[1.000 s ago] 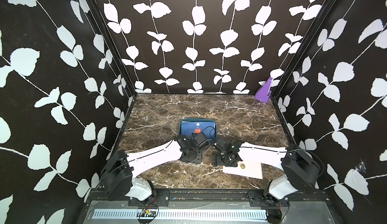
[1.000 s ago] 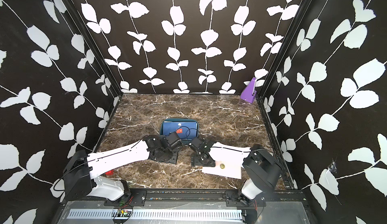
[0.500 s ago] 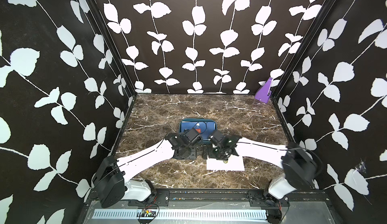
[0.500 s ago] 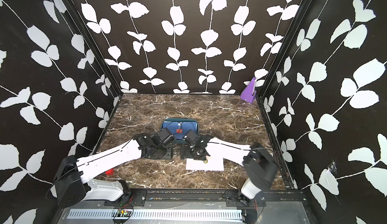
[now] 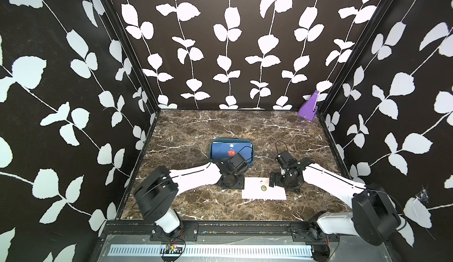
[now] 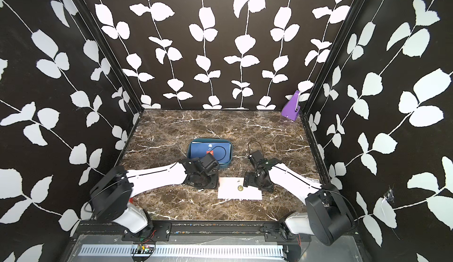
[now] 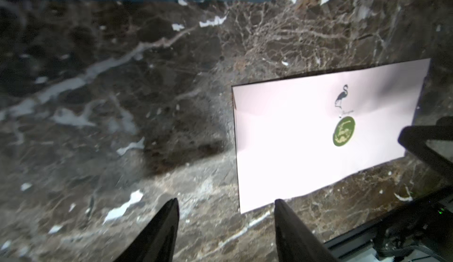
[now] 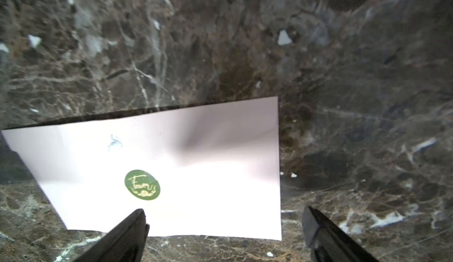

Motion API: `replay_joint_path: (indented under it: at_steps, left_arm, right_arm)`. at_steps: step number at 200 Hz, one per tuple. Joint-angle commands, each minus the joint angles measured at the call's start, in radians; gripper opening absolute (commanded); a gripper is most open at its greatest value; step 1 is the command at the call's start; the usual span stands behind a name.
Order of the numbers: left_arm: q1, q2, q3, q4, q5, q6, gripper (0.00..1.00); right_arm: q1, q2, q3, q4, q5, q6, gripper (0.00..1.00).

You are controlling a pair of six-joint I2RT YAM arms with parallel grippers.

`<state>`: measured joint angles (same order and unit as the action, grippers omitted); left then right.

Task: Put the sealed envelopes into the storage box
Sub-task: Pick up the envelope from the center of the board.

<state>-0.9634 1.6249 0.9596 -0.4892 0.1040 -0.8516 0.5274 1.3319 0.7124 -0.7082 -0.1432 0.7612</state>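
Gaping empty, left hand (image 7: 226, 202) and right hand (image 8: 224, 210) flank flat pale-pink, green-sealed envelope (image 5: 259, 193).

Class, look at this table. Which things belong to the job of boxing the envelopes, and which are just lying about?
Belong to the job: teal box; blue envelope lying inside it; pale envelope on the table.
Just lying about: purple object in the far corner.
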Motion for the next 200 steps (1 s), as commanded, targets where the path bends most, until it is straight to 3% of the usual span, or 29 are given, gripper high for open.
replay_joint_path:
  at_steps: [1, 74, 117, 200]
  left_arm:
    - [-0.001, 0.050, 0.005, 0.113, 0.053, 0.032, 0.64]
    - [-0.001, 0.135, 0.001, 0.162, 0.095, 0.007, 0.67]
    - [-0.010, 0.139, 0.012, 0.132, 0.089, 0.015, 0.70]
    - [-0.031, 0.142, -0.023, 0.171, 0.089, -0.008, 0.77]
  right_arm:
    - [-0.012, 0.000, -0.044, 0.066, -0.060, -0.030, 0.99]
    - [-0.010, 0.070, -0.092, 0.239, -0.210, -0.018, 0.99]
    - [-0.001, 0.031, -0.101, 0.260, -0.238, -0.013, 0.99]
    - [0.060, 0.091, -0.082, 0.317, -0.248, 0.003, 0.99]
